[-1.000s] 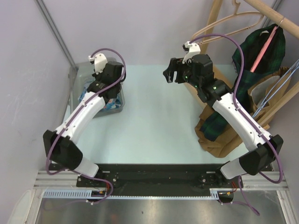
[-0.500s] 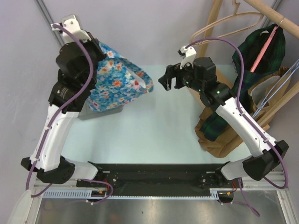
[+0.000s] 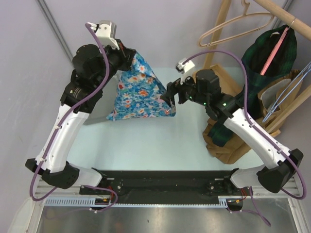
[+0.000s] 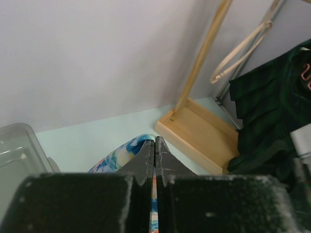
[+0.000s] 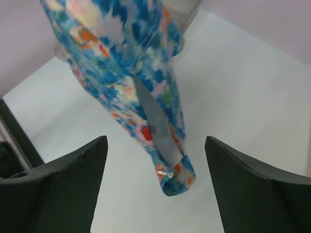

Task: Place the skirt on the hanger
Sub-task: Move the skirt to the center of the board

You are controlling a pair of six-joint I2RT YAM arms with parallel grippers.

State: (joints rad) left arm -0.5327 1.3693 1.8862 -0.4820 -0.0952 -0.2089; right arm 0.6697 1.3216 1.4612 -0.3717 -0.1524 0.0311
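Your left gripper (image 3: 129, 54) is holding the skirt (image 3: 141, 92) by its top edge, raised well above the table (image 3: 160, 141). In the left wrist view the left gripper (image 4: 154, 154) is showing its jaws pressed fully together, with a sliver of blue floral cloth (image 4: 127, 151) caught between them. The skirt is hanging free below that pinch, spreading into a rough triangle toward the centre of the table. A clear bin (image 4: 14, 145) is sitting at the far left.

Your right gripper (image 3: 171, 93) is hovering just beside the skirt's lower right corner. In the right wrist view the right gripper (image 5: 155, 141) is standing wide open; the dangling corner of the skirt (image 5: 160, 121) is hanging in the gap between its fingers (image 5: 68, 179), touching neither.

The hanger (image 3: 225, 23) is hanging bare on the wooden rack (image 4: 204, 133) at the far right, well apart from the skirt. A plaid garment (image 3: 272, 53) is hanging beside it.
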